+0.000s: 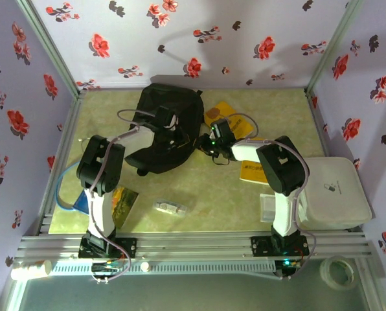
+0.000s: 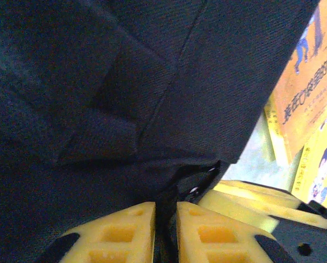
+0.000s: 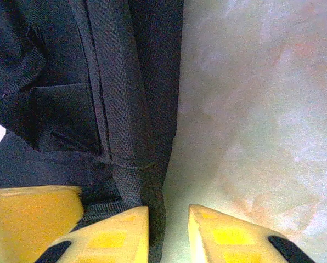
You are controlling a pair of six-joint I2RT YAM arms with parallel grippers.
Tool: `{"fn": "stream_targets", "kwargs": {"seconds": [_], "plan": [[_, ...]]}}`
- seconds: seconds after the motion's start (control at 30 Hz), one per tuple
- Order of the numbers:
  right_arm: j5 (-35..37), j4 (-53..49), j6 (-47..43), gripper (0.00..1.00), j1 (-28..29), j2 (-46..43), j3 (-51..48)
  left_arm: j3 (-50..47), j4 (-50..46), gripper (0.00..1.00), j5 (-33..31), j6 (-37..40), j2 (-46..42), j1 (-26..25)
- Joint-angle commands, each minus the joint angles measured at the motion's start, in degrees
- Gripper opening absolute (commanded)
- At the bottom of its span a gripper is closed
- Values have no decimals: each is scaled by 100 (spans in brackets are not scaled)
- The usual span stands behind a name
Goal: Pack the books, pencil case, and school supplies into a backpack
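The fingers (image 2: 119, 233) of your left gripper (image 2: 166, 212) are pinched on a fold of the backpack (image 2: 125, 98), dark cloth filling the slit between them. Your right gripper (image 3: 169, 212) stands slightly parted, a strap (image 3: 125, 109) against one finger and bare table (image 3: 262, 109) in the gap. The backpack lies at the table's far middle, yellow books (image 1: 227, 111) just right of it.
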Motion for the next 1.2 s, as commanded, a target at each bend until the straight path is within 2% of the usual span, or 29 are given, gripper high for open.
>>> {"fn": "stream_targets", "kwargs": {"seconds": [0.0, 0.37, 0.6, 0.87, 1.1, 1.17], "plan": [[36, -227, 28, 24, -38, 40, -120, 229, -207, 17, -21, 205, -161, -54], [-54, -117, 78, 25, -63, -58, -122, -55, -235, 0, -29, 220, -347, -65], [-293, 42, 109, 31, -182, -265, -72, -105, -299, 0, -28, 351, -670, -67], [-666, 485, 199, 51, -258, -389, 69, -219, -472, 0, -39, 506, -932, -67], [-740, 434, 394, 52, -284, 25, 524, -254, -582, 0, -44, 699, -937, -67], [-772, 314, 395, 51, -277, 187, 707, -296, -638, 3, -37, 748, -897, -68]]}}
